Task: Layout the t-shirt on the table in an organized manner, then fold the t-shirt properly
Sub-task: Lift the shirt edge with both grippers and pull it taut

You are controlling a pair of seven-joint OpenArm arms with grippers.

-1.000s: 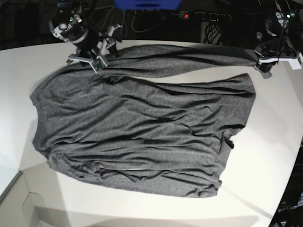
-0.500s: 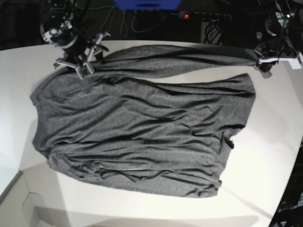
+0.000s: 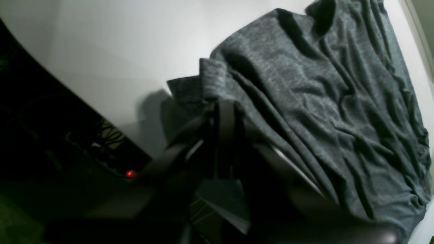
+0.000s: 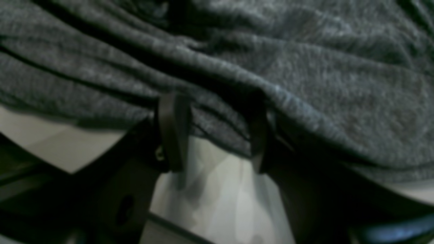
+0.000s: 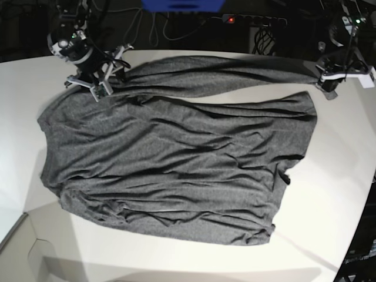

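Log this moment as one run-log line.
left tool: shut on t-shirt corner | right tool: open at shirt edge | shirt spread on table

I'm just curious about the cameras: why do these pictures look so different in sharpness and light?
Base view: sharp, evenly lit, the t-shirt casting soft shadows on the table. Right wrist view: soft and blurred, very close to the cloth. Left wrist view: dim, its lower half lost in darkness, edges curved by the lens.

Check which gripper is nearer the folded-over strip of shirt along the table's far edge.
Left. The left gripper is shut on one end of the t-shirt strip; the right gripper is open just off the other end.
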